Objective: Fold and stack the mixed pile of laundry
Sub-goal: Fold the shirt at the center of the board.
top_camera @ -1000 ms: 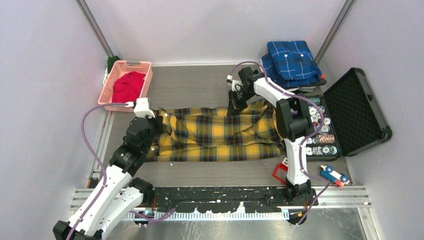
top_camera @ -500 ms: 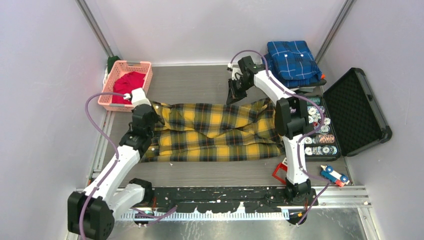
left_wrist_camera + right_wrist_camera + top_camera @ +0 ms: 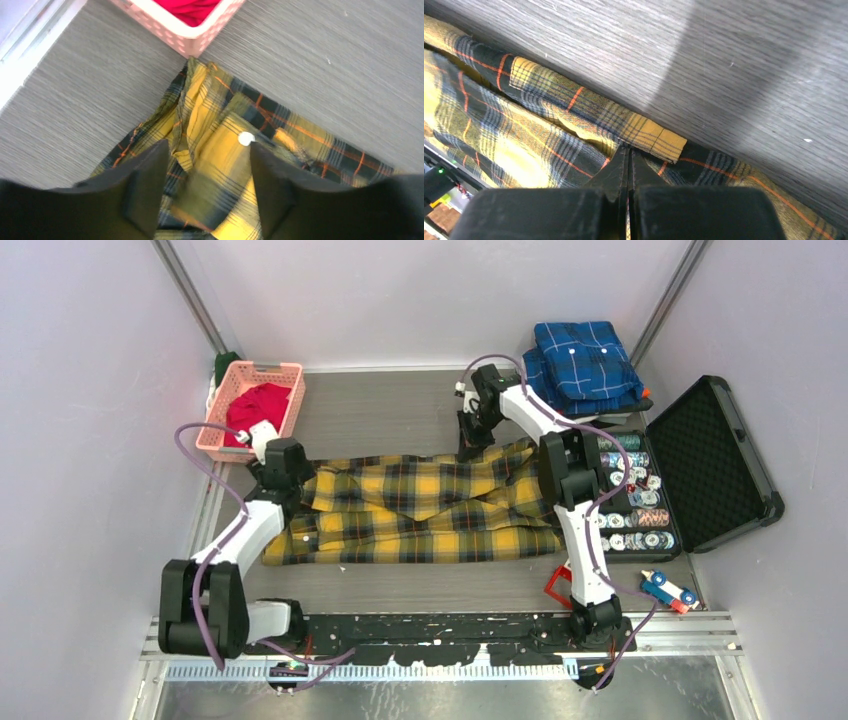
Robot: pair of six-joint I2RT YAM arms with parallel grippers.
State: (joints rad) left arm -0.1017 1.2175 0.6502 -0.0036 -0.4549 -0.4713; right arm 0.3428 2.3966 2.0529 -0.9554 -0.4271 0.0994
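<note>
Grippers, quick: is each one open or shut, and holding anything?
Left gripper: open above the yellow plaid shirt, holding nothing.
Right gripper: shut at the shirt's far edge; whether it pinches cloth cannot be told.

red T-shirt (image 3: 192, 7): cut off, top edge | green item (image 3: 226, 365) behind basket (image 3: 268, 367): mostly hid. | case (image 3: 715, 465) contents: too small

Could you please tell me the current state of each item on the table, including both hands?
yellow plaid shirt: lying rumpled, not neatly folded
red T-shirt: crumpled in the pink basket
blue plaid shirt: folded
black case: lid open
left hand: open above the shirt's left end
right hand: shut at the shirt's far edge, grip unclear
</note>
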